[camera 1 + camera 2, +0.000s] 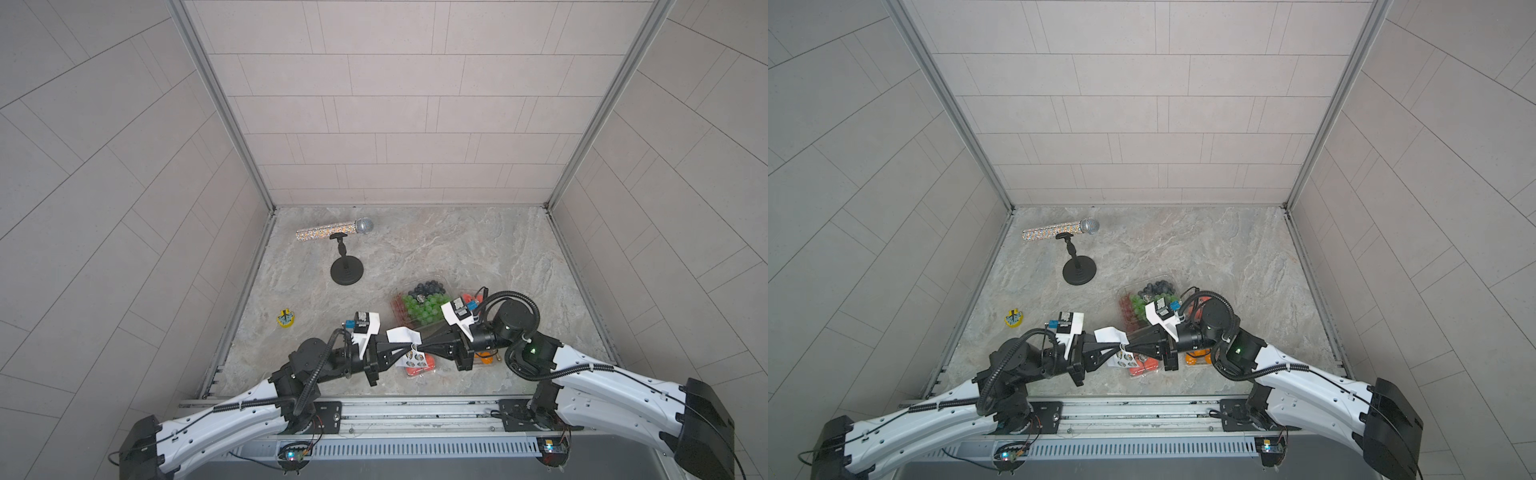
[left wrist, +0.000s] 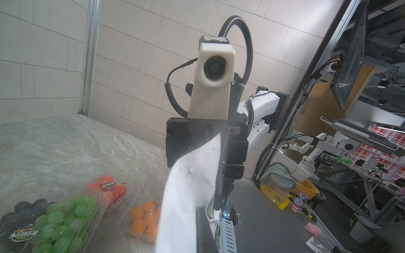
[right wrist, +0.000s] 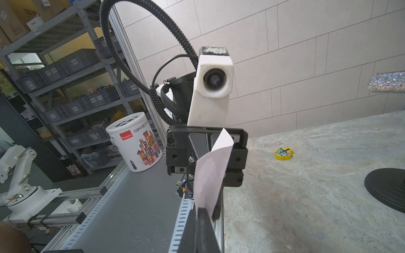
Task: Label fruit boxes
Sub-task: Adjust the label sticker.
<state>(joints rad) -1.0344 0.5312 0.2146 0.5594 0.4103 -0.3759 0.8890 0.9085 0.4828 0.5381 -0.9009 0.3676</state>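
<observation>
Sticker sheet pinched tip to tip, looks like a peel setup
left fingers [image 1: 409, 348] clamped on the sticker sheet [image 1: 401, 333], probably anchoring it so the backing stays taut; right fingers [image 1: 428, 345] closed on the same sheet, nose to nose with them, can't tell whether they hold a sticker or the backing. Red-fruit box [image 1: 419, 368] sits on the counter [image 1: 457, 249] directly under the tips, so a short drop to label it; grape box [image 1: 424, 309] just beyond the right fingers, orange box [image 1: 485, 356] under their wrist
</observation>
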